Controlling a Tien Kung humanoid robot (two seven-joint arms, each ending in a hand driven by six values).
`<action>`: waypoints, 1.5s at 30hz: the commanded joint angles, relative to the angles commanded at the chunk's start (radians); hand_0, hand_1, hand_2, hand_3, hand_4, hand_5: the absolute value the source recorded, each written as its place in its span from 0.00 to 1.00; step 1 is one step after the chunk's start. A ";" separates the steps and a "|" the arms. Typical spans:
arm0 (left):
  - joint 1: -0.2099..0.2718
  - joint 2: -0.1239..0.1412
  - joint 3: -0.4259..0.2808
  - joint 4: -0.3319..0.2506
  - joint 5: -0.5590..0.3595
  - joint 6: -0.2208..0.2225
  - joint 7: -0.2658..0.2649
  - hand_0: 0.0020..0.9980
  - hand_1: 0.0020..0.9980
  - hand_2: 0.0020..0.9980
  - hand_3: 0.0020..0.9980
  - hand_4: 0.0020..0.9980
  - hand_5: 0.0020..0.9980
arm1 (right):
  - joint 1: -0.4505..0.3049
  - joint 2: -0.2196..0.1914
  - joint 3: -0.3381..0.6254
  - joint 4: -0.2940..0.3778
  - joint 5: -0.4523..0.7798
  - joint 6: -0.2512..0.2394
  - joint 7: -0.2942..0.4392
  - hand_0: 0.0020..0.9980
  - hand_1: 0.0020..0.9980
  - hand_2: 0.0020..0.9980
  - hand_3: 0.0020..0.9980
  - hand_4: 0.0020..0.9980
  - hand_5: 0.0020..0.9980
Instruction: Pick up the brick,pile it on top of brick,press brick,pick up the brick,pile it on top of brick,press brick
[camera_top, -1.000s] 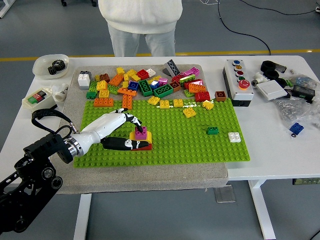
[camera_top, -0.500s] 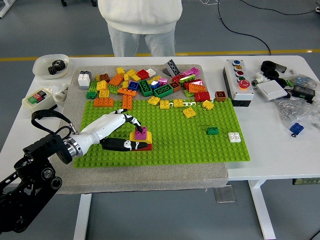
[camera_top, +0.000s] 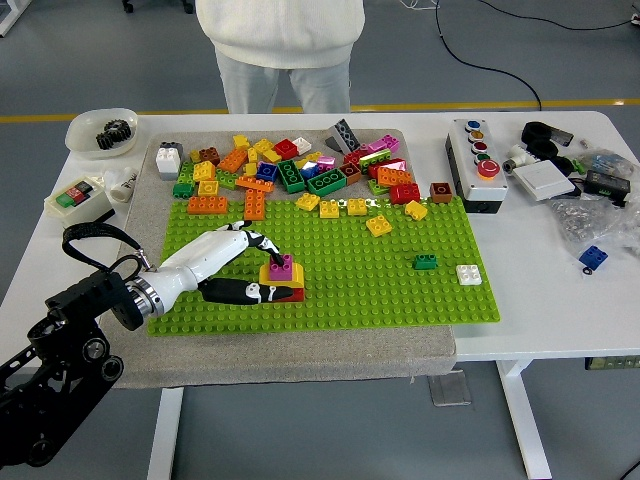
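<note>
— Where's the stack?

— On the green baseplate (camera_top: 400, 270), at about eight o'clock: magenta brick (camera_top: 284, 266) on yellow brick (camera_top: 282, 278). My left hand (camera_top: 245, 265) is open at it, one fingertip touching the magenta one.

— Handling?

— I judge it light, rigid, slick plastic; grip the flat sides.

We see our left hand (camera_top: 235, 268), white on the back with black fingers, on a black arm (camera_top: 62, 345) with a looping black cable (camera_top: 95, 238).
</note>
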 joint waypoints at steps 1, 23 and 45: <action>0.000 0.000 0.000 0.001 0.001 -0.001 0.001 1.00 0.77 0.78 0.60 1.00 0.88 | 0.000 0.000 0.000 0.000 0.000 0.000 0.000 0.74 0.65 0.71 0.60 0.82 0.38; -0.012 -0.003 -0.062 -0.083 -0.121 0.030 0.002 1.00 0.75 0.74 0.60 1.00 0.86 | 0.000 0.001 0.004 0.000 0.002 0.000 -0.001 0.74 0.65 0.72 0.60 0.82 0.38; -0.073 -0.034 -0.212 -0.079 -0.058 0.088 0.004 0.97 0.71 0.73 0.68 1.00 0.74 | 0.003 0.004 0.016 0.000 -0.017 -0.005 -0.006 0.74 0.65 0.71 0.60 0.82 0.38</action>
